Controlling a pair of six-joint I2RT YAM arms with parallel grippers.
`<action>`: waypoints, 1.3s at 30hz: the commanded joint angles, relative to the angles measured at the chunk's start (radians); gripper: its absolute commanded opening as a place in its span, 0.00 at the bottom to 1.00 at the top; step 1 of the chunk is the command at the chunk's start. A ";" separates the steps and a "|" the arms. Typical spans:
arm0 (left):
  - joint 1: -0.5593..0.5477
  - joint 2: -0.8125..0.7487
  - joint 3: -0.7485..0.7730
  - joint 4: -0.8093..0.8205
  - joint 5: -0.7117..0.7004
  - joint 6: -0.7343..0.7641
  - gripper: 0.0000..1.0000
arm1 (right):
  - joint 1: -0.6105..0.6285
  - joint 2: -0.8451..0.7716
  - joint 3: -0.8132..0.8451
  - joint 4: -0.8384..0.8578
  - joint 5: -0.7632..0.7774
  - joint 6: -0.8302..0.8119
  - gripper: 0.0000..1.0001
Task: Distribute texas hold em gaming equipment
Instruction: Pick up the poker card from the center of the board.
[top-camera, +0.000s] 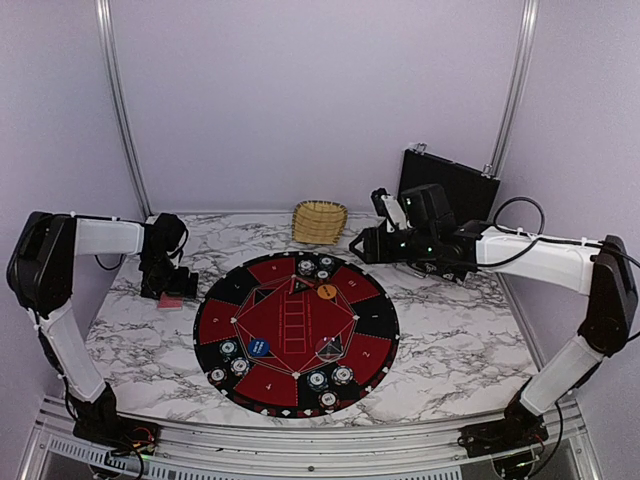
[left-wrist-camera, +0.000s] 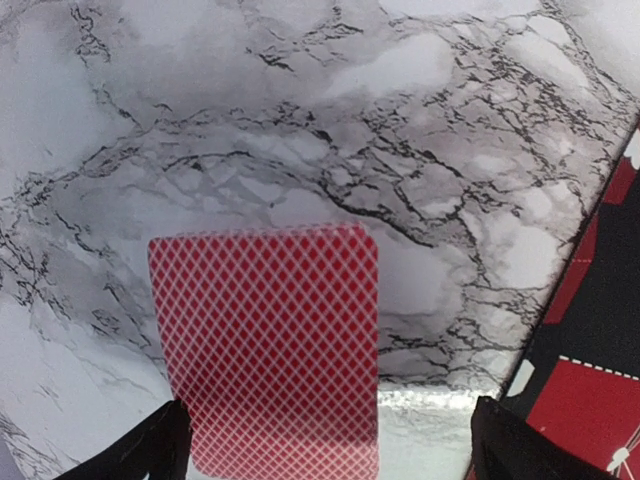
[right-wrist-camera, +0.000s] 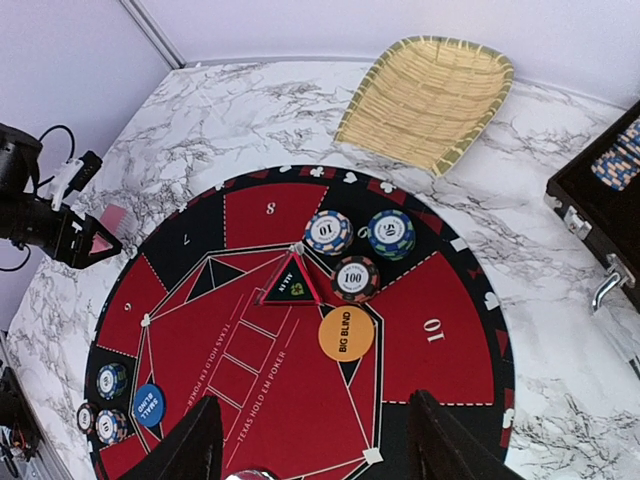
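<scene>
Red-backed cards (left-wrist-camera: 270, 340) w/ a white diamond lattice lie flat on the marble table (left-wrist-camera: 300, 100), just left of the mat (top-camera: 375, 320). Left gripper (left-wrist-camera: 330, 415) is spread wide either side of them, not clamped. Right gripper (right-wrist-camera: 315, 425) hangs over the mat, fingers wide apart, holding nothing — chips (right-wrist-camera: 328, 232) sit on the mat beyond it.

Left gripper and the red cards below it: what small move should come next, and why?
Probably lower the left gripper a little and close it on the red-backed cards. In the left wrist view its fingers stand open on either side of the cards, which lie flat on the marble table beside the mat, not yet held.
</scene>
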 joint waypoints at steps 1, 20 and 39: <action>0.013 0.039 0.080 -0.062 -0.038 0.028 0.99 | -0.007 -0.052 -0.006 0.016 -0.012 -0.031 0.61; 0.085 0.109 0.073 -0.086 0.040 0.077 0.99 | -0.010 -0.036 -0.056 0.057 -0.027 -0.008 0.61; 0.067 0.207 0.103 -0.105 0.053 0.092 0.81 | -0.010 -0.030 -0.069 0.079 -0.030 -0.008 0.61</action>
